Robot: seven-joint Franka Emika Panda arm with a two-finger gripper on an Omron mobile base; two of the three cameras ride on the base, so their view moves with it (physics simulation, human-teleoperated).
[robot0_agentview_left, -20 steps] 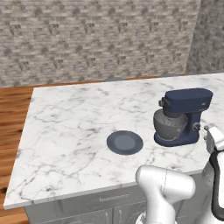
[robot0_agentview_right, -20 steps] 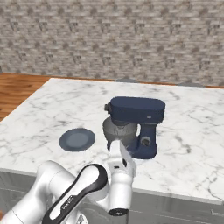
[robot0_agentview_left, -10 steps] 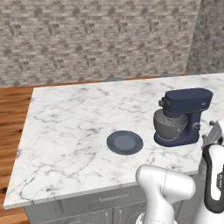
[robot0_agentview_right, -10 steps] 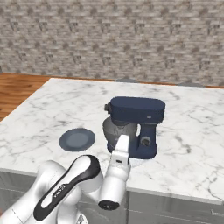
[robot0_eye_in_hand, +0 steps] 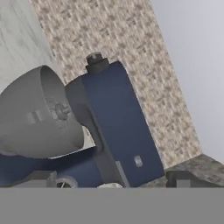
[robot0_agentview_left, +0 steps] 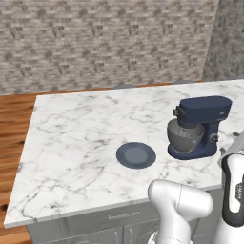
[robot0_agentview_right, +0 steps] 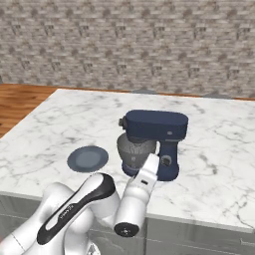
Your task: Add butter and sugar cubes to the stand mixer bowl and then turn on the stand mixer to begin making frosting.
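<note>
The stand mixer (robot0_agentview_left: 202, 125) stands upright on the white marble counter (robot0_agentview_left: 76, 143), toward the counter's right side in the left base view. Its navy head sits level above the stand mixer bowl (robot0_agentview_left: 184, 137), which rests on the mixer's flat base under the head. In the hand view the bowl (robot0_eye_in_hand: 37, 116) appears to the left of the mixer column (robot0_eye_in_hand: 120, 127), rolled sideways with the camera. A small silver knob (robot0_agentview_right: 165, 160) is visible on the side of the column facing the arm.

A dark blue-grey round plate (robot0_agentview_left: 136, 155) lies flat on the counter, just left of the mixer and apart from it. Neither butter nor sugar cubes can be made out on the plate or in the bowl at this resolution.

The gripper (robot0_eye_in_hand: 116, 181) is close to the mixer, on the knob side. Its two dark fingertips (robot0_eye_in_hand: 37, 178) stand spread wide apart at the lower edge of the hand view, with nothing between them. In the right base view the white forearm overlaps the mixer's base.
</note>
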